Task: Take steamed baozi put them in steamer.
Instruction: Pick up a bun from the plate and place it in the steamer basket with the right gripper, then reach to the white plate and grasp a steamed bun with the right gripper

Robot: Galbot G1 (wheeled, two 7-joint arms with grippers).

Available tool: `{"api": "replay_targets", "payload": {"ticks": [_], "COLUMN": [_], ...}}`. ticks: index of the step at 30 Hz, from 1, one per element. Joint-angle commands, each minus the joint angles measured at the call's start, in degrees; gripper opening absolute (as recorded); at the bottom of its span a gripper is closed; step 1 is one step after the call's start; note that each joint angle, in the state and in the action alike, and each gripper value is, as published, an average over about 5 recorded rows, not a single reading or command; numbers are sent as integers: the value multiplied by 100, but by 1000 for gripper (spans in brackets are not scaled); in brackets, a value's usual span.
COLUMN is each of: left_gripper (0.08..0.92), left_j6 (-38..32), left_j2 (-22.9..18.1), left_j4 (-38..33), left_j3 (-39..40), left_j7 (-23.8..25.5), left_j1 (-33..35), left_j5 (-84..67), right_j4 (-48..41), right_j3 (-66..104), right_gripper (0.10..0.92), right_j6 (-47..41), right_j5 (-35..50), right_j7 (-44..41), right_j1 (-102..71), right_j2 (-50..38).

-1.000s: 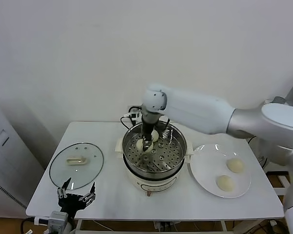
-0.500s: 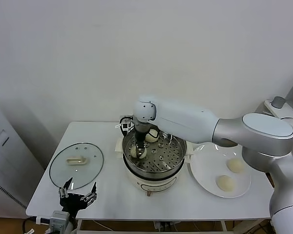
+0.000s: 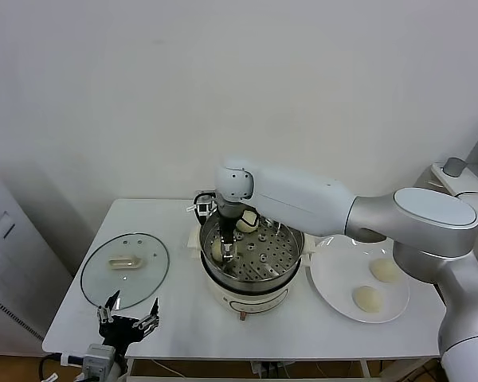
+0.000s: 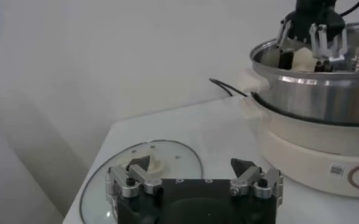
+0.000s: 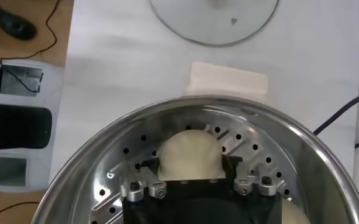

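The steamer [image 3: 291, 253] stands mid-table, a steel basket on a cream cooker base. My right gripper [image 3: 225, 253] reaches down into its left side. In the right wrist view the right gripper [image 5: 191, 169] is open, its fingers flanking a baozi [image 5: 189, 151] that rests on the perforated floor. A second baozi [image 3: 245, 222] lies at the back of the basket. Two more baozi [image 3: 385, 270] [image 3: 368, 298] sit on the white plate [image 3: 334, 278] to the right. My left gripper [image 3: 127, 320] waits open at the table's front left corner.
The glass lid [image 3: 124, 269] with its cream handle lies flat on the table's left side, just beyond the left gripper [image 4: 191, 173]. A black cord [image 4: 228, 89] runs behind the cooker base. The wall stands close behind the table.
My right gripper lowered a baozi at the basket's left side, and its fingers have spread open around it. The left arm has not moved.
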Motion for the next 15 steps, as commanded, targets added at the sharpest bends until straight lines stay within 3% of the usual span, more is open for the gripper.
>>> {"api": "replay_targets", "payload": {"ticks": [1, 10, 15], "left_gripper": [823, 823, 823], "left_j6": [4, 81, 163], "left_j2": [-185, -156, -86], "left_j4": [-32, -99, -117], "left_j3": [-7, 19, 23], "left_j7": [5, 79, 135], "left_j1": [16, 33, 52], "left_j5": [10, -163, -366], "right_j4": [147, 1079, 1490], "right_j3": [9, -25, 37], "right_gripper": [817, 823, 823], "right_j6": [23, 613, 1180], "right_j5": [64, 582, 289], "right_j7": [-46, -543, -875], "right_j1": [215, 1173, 1322], "right_j2": [-218, -2104, -3147]}}
